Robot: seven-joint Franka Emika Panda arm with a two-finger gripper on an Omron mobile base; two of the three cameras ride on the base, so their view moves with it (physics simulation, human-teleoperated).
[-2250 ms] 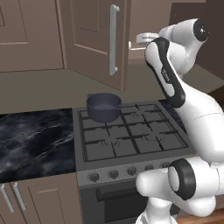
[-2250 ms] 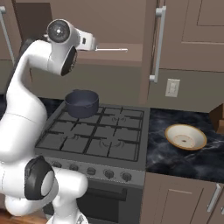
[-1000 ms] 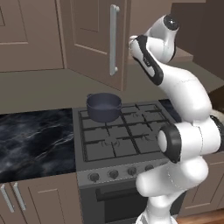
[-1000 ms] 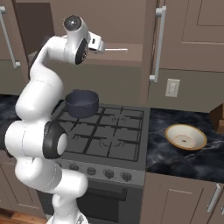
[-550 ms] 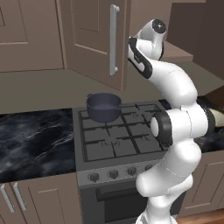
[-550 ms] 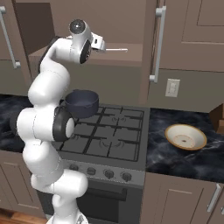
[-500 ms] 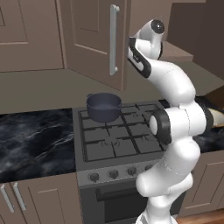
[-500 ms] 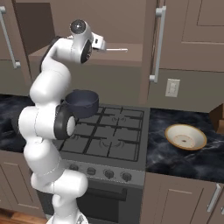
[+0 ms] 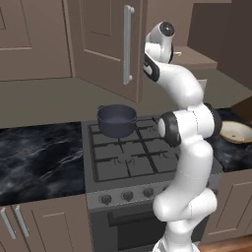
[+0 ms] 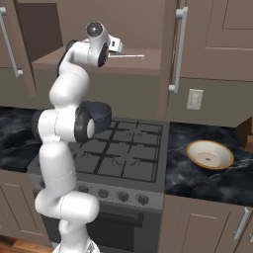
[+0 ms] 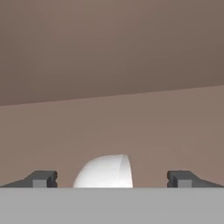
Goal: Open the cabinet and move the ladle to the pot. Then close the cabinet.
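In the hand view the two dark fingertips [image 11: 41, 178] stand far apart at the lower left and lower right of the frame, so the gripper [image 11: 111, 179] is wide open with nothing clamped. Between the tips, low in the centre of the frame, sits a rounded white shape that looks like the bowl end of the ladle [image 11: 105, 172]; whether the fingers touch it cannot be told. Behind it the brown shelf floor and back wall of the cabinet fill the upper half of the frame

In the right base view the hand is raised to the upper left of the frame, reaching into the open cabinet [image 10: 99, 62], and the ladle's thin silvery handle [image 10: 129, 56] lies flat on the shelf, pointing right from the hand. The right door with its long silver bar handle [image 10: 177, 49] stands at the upper centre of that frame. In the left base view the left door [image 9: 106, 44] is swung open at the upper centre, just left of the raised hand

The pot [image 9: 116, 120] stands on the rear left burner of the stove [image 9: 133, 162], at the centre of the left base view, well below the shelf. A shallow tan dish [image 10: 209, 154] rests on the dark marble counter [image 10: 212, 173] at the right of the right base view
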